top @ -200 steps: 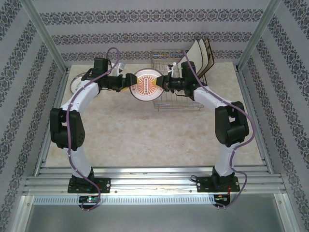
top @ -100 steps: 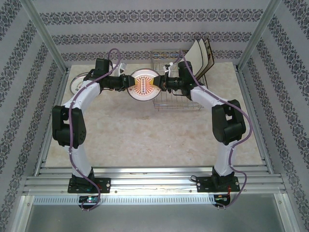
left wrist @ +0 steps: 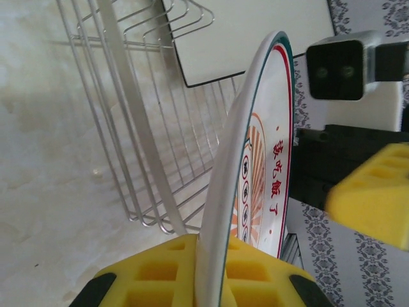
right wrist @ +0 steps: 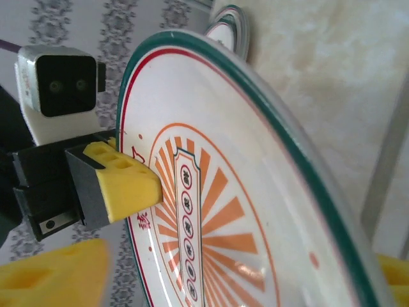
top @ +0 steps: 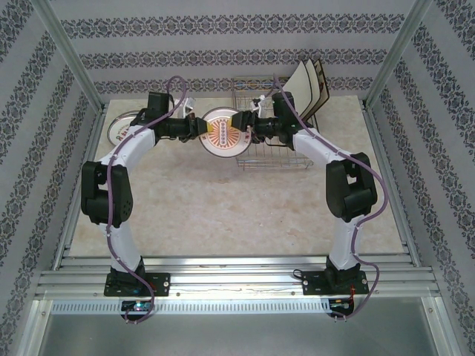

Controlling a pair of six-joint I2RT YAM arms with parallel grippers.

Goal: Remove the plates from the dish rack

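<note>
The pale marbled bench (top: 223, 200) carries a rectangular silver wire dish rack (top: 276, 157) at its far side. Large square cream plates (top: 306, 85) with dark edges stand on edge in the rack's far right corner. A small round white plate (top: 221, 133) with a green and red rim and an orange sunburst hangs on edge in the air just left of the rack, between the two arms. Well to the left, a stack of round plates (top: 122, 127) of the same kind lies flat on the bench.

The left gripper (left wrist: 204, 275) has its yellow jaws pinching the round white plate's rim, one pad on each face. The right gripper (top: 243, 122) has its jaws spread at the opposite rim, with one pad standing apart from the plate in the left wrist view.

This looks like a handover, with the left arm taking the load. To do it well, the right jaws should back straight off along the plate's plane so no pad clips the rim. The left arm should wait until they are clear, then carry the plate left, turn it flat and lower it squarely onto the stack.
</note>
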